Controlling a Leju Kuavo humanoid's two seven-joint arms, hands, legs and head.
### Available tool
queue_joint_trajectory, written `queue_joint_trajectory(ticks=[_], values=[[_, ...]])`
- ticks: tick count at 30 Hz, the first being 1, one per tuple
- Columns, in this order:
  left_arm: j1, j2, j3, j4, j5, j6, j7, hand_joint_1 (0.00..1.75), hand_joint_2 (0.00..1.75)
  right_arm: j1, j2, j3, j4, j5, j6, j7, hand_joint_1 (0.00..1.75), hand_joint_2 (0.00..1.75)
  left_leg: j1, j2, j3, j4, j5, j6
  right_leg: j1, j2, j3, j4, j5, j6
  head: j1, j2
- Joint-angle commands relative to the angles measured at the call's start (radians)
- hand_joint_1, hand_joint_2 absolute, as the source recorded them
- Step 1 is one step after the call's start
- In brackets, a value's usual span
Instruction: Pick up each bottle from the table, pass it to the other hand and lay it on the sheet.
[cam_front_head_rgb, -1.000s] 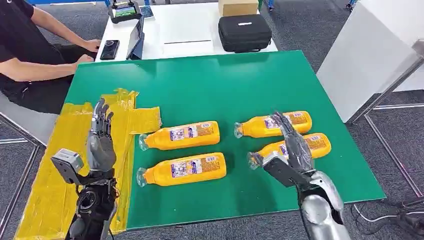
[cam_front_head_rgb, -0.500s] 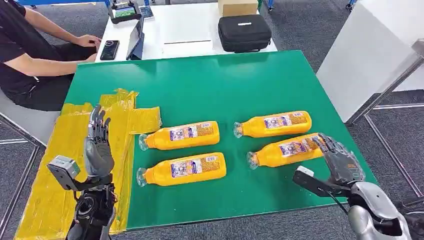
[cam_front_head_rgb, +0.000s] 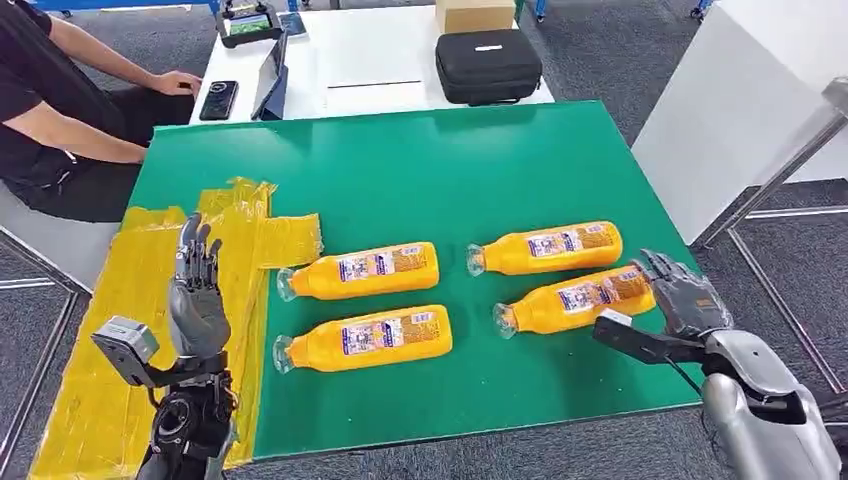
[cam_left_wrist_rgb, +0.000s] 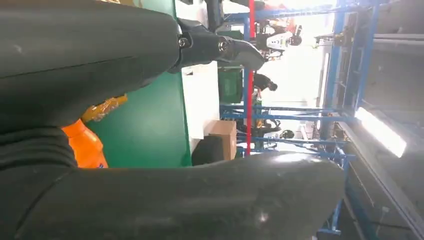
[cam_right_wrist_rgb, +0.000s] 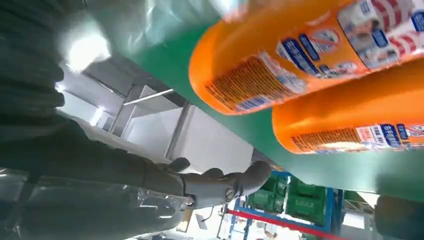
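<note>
Several orange bottles lie on the green table (cam_front_head_rgb: 450, 170): far left (cam_front_head_rgb: 360, 270), near left (cam_front_head_rgb: 365, 338), far right (cam_front_head_rgb: 545, 248) and near right (cam_front_head_rgb: 575, 298). The crumpled yellow sheet (cam_front_head_rgb: 110, 340) covers the table's left end. My left hand (cam_front_head_rgb: 197, 290) stands upright over the sheet's right edge, fingers apart and holding nothing. My right hand (cam_front_head_rgb: 680, 300) is at the base end of the near right bottle, fingers spread and empty; I cannot tell if they touch it. In the right wrist view, two bottle bases (cam_right_wrist_rgb: 280, 55) (cam_right_wrist_rgb: 360, 120) lie close beyond its fingers (cam_right_wrist_rgb: 220, 182).
A person (cam_front_head_rgb: 50, 110) sits at the far left beside a white table (cam_front_head_rgb: 370, 50) holding a phone (cam_front_head_rgb: 219, 99), a tablet (cam_front_head_rgb: 270, 88), a black case (cam_front_head_rgb: 488, 65) and a cardboard box (cam_front_head_rgb: 475, 14). A white panel (cam_front_head_rgb: 730, 110) stands to the right.
My right hand has moved from above the near right bottle out to the right, to its base end. My left hand has sunk slightly. The bottles have not moved.
</note>
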Motion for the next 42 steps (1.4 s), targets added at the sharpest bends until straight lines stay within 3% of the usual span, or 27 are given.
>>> queue_joint_trajectory(ticks=[1, 8, 10, 17, 24, 27, 31, 35, 36, 38, 39, 42], values=[[-0.006, -0.008, 0.018, 0.021, 0.001, 0.002, 0.006, 0.0, 0.0, -0.077, 0.008, 0.066, 0.125, -0.003, -0.003, -0.008, 0.0, 1.75, 0.0, 0.003, 0.004, 0.0, -0.001, -0.001, 0.0, 0.001, 0.004, -0.001, -0.001, 0.0, 0.0, 0.0], [-0.043, 0.004, -0.012, 0.065, 0.005, -0.002, 0.013, 0.0, 0.0, -0.265, 0.056, 0.185, 0.346, -0.001, 0.013, -0.038, 0.0, 1.75, 0.0, 0.01, 0.007, 0.0, -0.003, -0.001, 0.0, 0.006, 0.006, -0.001, -0.001, 0.0, 0.0, 0.0], [-0.048, 0.006, -0.013, 0.069, 0.011, 0.0, 0.013, 0.0, 0.0, -0.29, 0.061, 0.208, 0.392, -0.005, 0.016, -0.048, 0.0, 1.75, 0.0, 0.006, 0.004, 0.0, -0.001, -0.001, 0.001, 0.003, 0.003, -0.001, 0.0, 0.0, 0.0, 0.0], [-0.034, 0.016, -0.004, 0.07, 0.03, 0.008, 0.008, 0.0, 0.0, -0.295, 0.057, 0.285, 0.492, -0.037, 0.043, -0.068, 0.0, 1.75, 0.0, 0.006, 0.01, -0.001, -0.003, -0.002, 0.001, 0.002, 0.011, -0.002, -0.002, 0.0, 0.0, 0.0], [-0.073, 0.017, -0.005, 0.094, 0.03, 0.01, 0.013, 0.0, 0.0, -0.345, 0.106, 0.359, 0.646, -0.029, 0.112, -0.072, 0.0, 1.75, 0.0, 0.004, 0.004, -0.001, -0.001, -0.001, 0.001, 0.002, 0.005, -0.001, 0.0, 0.0, 0.0, 0.0], [-0.081, 0.018, -0.003, 0.095, 0.033, 0.012, 0.017, 0.0, 0.0, -0.341, 0.092, 0.38, 0.65, -0.031, 0.15, -0.079, 0.0, 1.75, 0.001, 0.003, 0.006, -0.001, 0.0, -0.001, 0.001, 0.0, 0.006, -0.002, 0.0, 0.0, 0.0, 0.0], [-0.092, 0.018, 0.005, 0.101, 0.039, 0.013, 0.033, 0.0, 0.0, -0.271, -0.028, 0.443, 0.489, -0.106, 0.309, -0.052, 0.0, 1.75, 0.0, 0.001, 0.008, -0.001, -0.001, -0.001, 0.001, -0.002, 0.009, -0.002, -0.002, 0.0, 0.0, 0.0], [-0.087, 0.016, 0.008, 0.096, 0.039, 0.013, 0.033, 0.0, 0.0, -0.226, -0.072, 0.454, 0.413, -0.14, 0.354, -0.025, 0.0, 1.75, 0.001, -0.004, 0.012, -0.001, -0.001, -0.001, 0.001, -0.007, 0.014, -0.003, -0.003, 0.001, 0.0, 0.0], [-0.086, 0.017, 0.009, 0.097, 0.039, 0.013, 0.033, 0.0, 0.0, -0.231, -0.068, 0.456, 0.415, -0.139, 0.356, -0.023, 0.3, 1.75, 0.001, -0.004, 0.011, -0.001, 0.0, 0.0, 0.001, -0.006, 0.012, -0.003, -0.002, 0.001, 0.0, 0.0], [-0.086, 0.017, 0.01, 0.098, 0.039, 0.013, 0.033, 0.0, 0.0, -0.238, -0.062, 0.46, 0.423, -0.139, 0.356, -0.022, 0.3, 1.75, 0.001, -0.005, 0.012, -0.001, 0.0, 0.0, 0.001, -0.006, 0.013, -0.003, -0.003, 0.002, 0.0, 0.0], [-0.085, 0.017, 0.01, 0.099, 0.039, 0.013, 0.033, 0.0, 0.0, -0.243, -0.056, 0.46, 0.433, -0.142, 0.357, -0.02, 1.75, 1.75, 0.001, -0.004, 0.011, -0.001, 0.0, 0.0, 0.001, -0.005, 0.013, -0.003, -0.003, 0.002, 0.0, 0.0], [-0.093, 0.02, 0.009, 0.109, 0.039, 0.014, 0.033, 0.0, 0.0, -0.257, -0.032, 0.464, 0.477, -0.149, 0.337, -0.019, 1.75, 1.75, 0.001, -0.003, 0.013, -0.001, -0.001, 0.0, 0.001, -0.005, 0.016, -0.004, -0.003, 0.002, 0.0, 0.0]])
